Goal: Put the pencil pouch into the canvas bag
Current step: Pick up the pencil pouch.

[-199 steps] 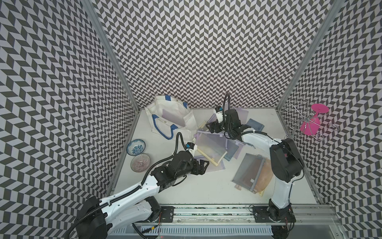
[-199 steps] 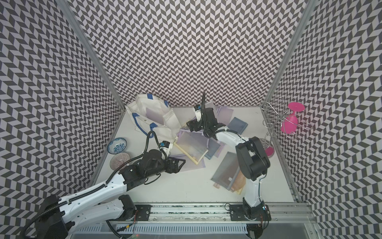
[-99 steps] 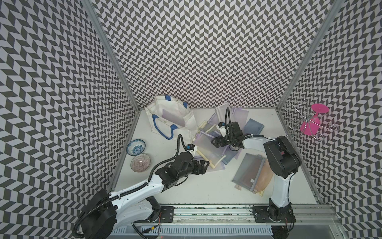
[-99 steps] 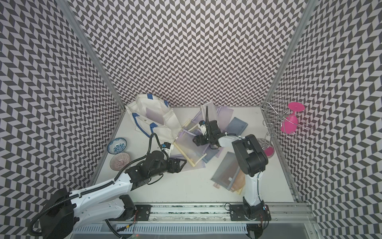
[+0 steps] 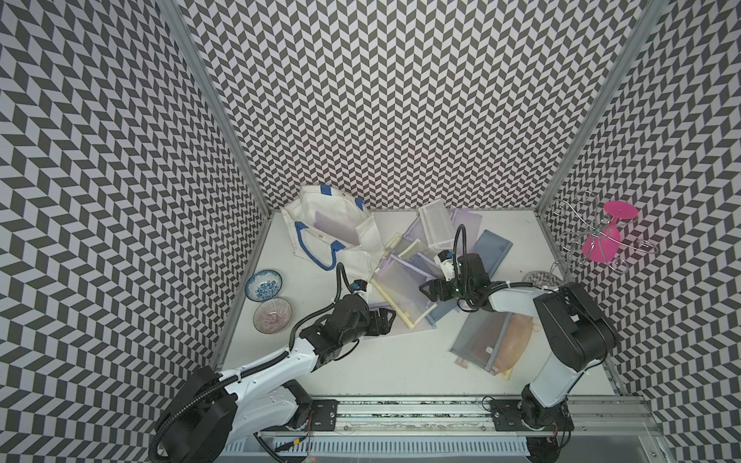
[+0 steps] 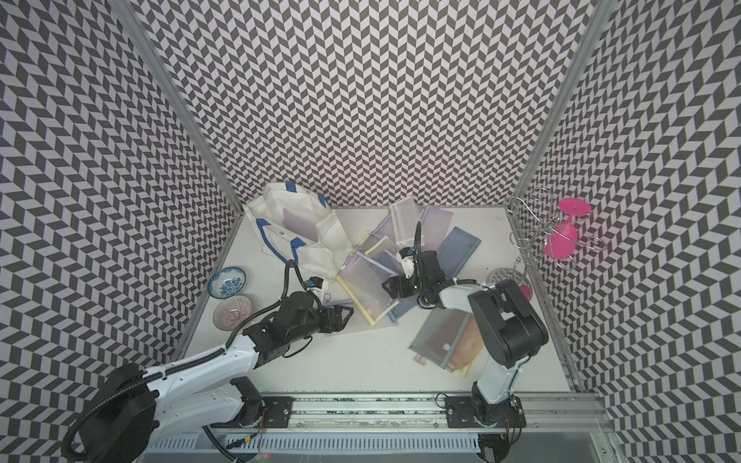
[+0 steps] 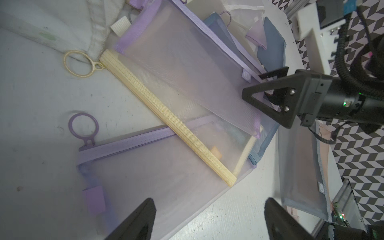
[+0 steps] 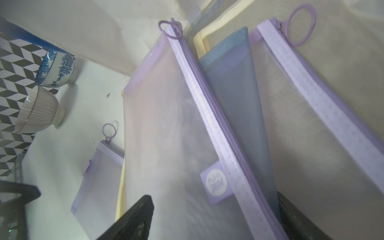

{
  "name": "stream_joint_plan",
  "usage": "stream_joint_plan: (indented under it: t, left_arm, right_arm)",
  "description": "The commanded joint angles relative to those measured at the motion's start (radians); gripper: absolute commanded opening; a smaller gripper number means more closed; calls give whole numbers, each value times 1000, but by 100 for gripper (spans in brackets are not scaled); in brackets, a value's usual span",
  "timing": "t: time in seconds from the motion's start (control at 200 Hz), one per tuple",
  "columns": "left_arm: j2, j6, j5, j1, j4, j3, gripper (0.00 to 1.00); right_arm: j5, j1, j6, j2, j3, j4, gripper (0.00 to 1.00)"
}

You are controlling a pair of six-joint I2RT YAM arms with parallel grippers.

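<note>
Several mesh pouches overlap in one heap, so I risk dragging two at once. My right gripper has its jaws apart astride the lavender-zipped pencil pouch, which lies over the cream-zipped pouch. My left gripper, jaws also apart and empty, hovers over another lavender pouch. The canvas bag slumps just beside the heap, and a limp pouch could catch its rim. Bare table lies open toward the rail.
</note>
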Motion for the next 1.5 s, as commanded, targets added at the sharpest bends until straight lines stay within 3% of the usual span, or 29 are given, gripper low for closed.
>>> stream_joint_plan:
  t: [0.0, 0.265, 0.486, 0.706, 0.861, 0.966, 1.182, 1.497]
  left_arm:
    - [-13, -10, 2, 12, 30, -18, 83]
    - [-15, -14, 2, 22, 38, -28, 82]
    - [10, -39, 27, 21, 67, -29, 82]
    - [83, -88, 69, 45, 162, -22, 79]
    - [161, -132, 139, 104, 278, -22, 72]
    - [226, -142, 171, 114, 332, 4, 71]
    - [330, -123, 166, 104, 345, 80, 72]
    - [483, -158, 153, 102, 397, 151, 63]
  right_arm:
    - [-25, 1, 40, -61, -70, 64, 86]
    - [-59, 4, 64, -140, -170, 109, 85]
    - [-10, 4, 28, -234, -91, 20, 86]
    - [-15, -6, -20, -53, 159, -68, 84]
    - [46, -5, -58, 15, 286, -138, 84]
    - [74, -5, -77, 38, 317, -158, 85]
    - [2, 22, -90, 109, 359, -148, 83]
    - [-47, 37, -110, 218, 410, -153, 78]
